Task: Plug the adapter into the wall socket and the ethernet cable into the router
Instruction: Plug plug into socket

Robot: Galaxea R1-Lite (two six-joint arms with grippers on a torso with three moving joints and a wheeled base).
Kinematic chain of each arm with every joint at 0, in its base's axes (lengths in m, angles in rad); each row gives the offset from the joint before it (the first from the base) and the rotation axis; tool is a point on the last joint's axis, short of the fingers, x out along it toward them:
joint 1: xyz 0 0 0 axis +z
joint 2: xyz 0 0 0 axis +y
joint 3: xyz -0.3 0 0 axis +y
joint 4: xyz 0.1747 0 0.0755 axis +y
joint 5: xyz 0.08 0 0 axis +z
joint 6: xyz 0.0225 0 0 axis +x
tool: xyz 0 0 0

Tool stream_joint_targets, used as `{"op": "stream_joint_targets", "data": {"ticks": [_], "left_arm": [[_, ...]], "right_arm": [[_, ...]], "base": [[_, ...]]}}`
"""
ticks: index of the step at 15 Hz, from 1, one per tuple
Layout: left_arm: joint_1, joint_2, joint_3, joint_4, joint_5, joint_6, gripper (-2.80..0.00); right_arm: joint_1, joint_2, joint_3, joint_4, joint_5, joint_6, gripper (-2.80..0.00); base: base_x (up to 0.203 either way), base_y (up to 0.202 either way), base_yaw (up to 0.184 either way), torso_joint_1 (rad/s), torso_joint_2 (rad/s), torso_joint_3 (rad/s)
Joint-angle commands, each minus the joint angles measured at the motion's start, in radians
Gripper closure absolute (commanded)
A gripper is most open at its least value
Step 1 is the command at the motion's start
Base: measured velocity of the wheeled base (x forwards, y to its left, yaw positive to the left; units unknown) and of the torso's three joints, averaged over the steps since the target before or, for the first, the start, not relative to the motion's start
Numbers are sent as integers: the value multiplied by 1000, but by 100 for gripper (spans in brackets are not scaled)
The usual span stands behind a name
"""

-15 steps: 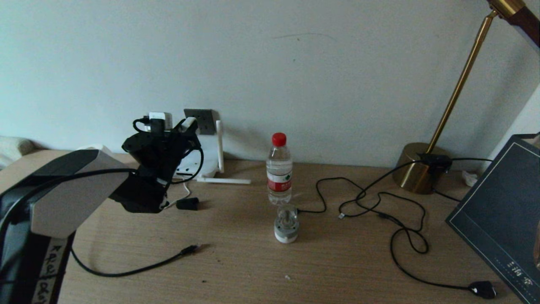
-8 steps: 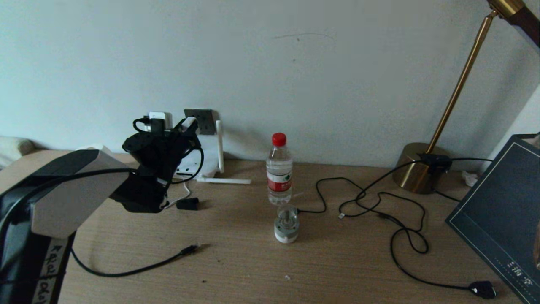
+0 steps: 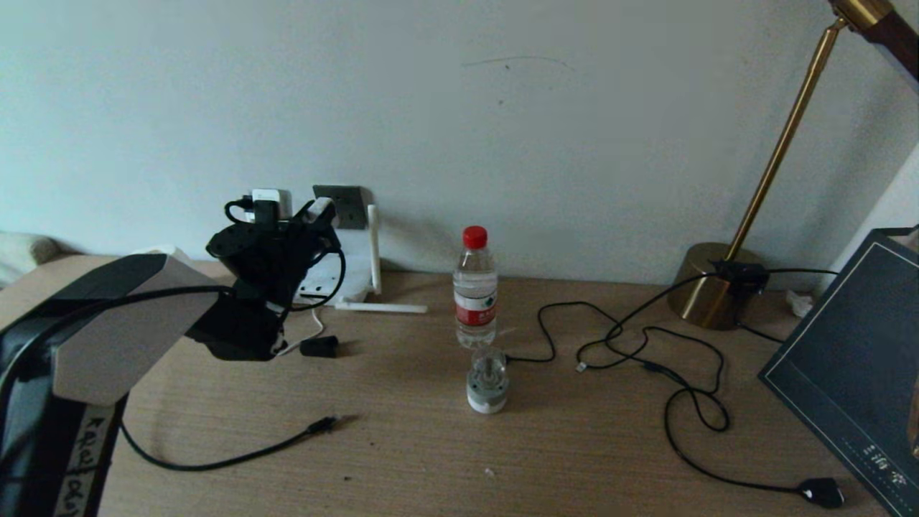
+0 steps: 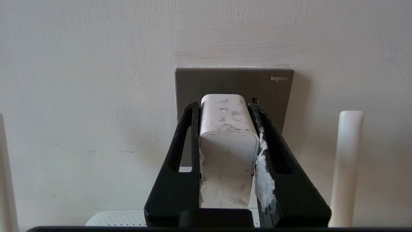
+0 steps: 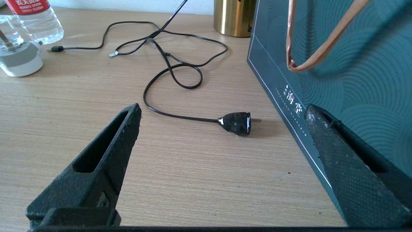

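Note:
My left gripper (image 3: pixel 321 215) is up at the wall, shut on the white adapter (image 4: pixel 228 141) (image 3: pixel 323 209). The adapter's far end reaches the dark grey wall socket (image 4: pixel 225 82) (image 3: pixel 346 205); its pins are hidden. The white router (image 3: pixel 337 281) sits below the socket, one antenna (image 3: pixel 373 244) upright and another lying on the desk. The ethernet cable (image 3: pixel 222 458) lies on the desk front left, its small connector (image 3: pixel 325 424) free. My right gripper (image 5: pixel 222 110) hovers open low over the desk at the far right, out of the head view.
A small black block (image 3: pixel 319 347) lies by the router. A water bottle (image 3: pixel 474 287) and a small jar (image 3: pixel 487 380) stand mid-desk. A looped black cable with a chunky plug (image 5: pixel 236 123) lies beside a teal bag (image 5: pixel 354 71). A brass lamp (image 3: pixel 714 294) stands at the back right.
The left gripper, with the adapter in it, has not moved. Nothing else has moved.

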Motion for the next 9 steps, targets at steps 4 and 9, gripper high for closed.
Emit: {"op": "stream_joint_targets", "data": {"ticks": [4,9], "left_arm": [[0,7,-1,-6,-1,0,0],[1,29,-44,-1,-1,0,0]], "right_arm": [[0,0,0,0,0,0,-280],[0,0,0,0,0,0,-280]], "base": [[0,0,0,0,0,0],[0,0,0,0,0,0]]}}
